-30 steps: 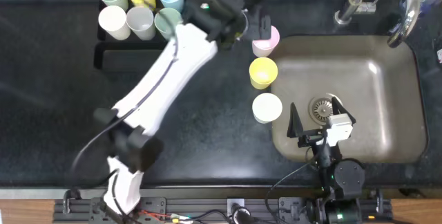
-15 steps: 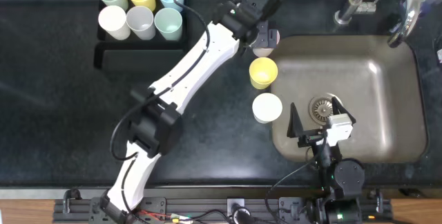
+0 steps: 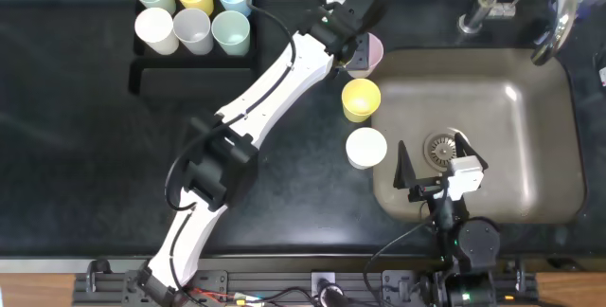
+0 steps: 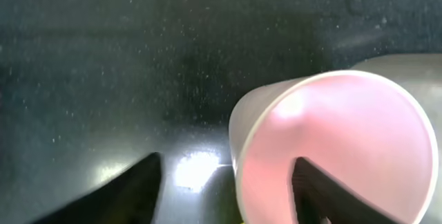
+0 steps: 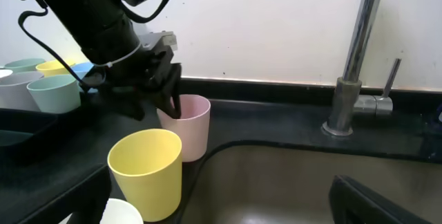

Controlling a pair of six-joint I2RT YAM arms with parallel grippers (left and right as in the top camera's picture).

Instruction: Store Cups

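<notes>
A pink cup [image 3: 370,53] [image 4: 338,148] stands upright on the black counter at the sink's back-left corner. My left gripper [image 3: 355,46] [image 4: 224,175] is open and straddles its rim, one finger inside the cup and the other outside. In the right wrist view that left gripper [image 5: 164,89] hangs over the pink cup [image 5: 192,126]. A yellow cup [image 3: 361,99] [image 5: 148,169] and a white cup [image 3: 365,146] stand nearer along the sink's left edge. Several cups [image 3: 194,11] sit in the black rack [image 3: 161,78] at the back left. My right gripper [image 3: 432,148] rests open over the sink.
The steel sink [image 3: 530,108] takes up the right side, with a faucet [image 3: 492,4] [image 5: 359,58] behind it. Bare black counter [image 3: 85,155] stretches in front of the rack.
The left arm lowered its fingers onto the pink cup's rim. The right arm kept still.
</notes>
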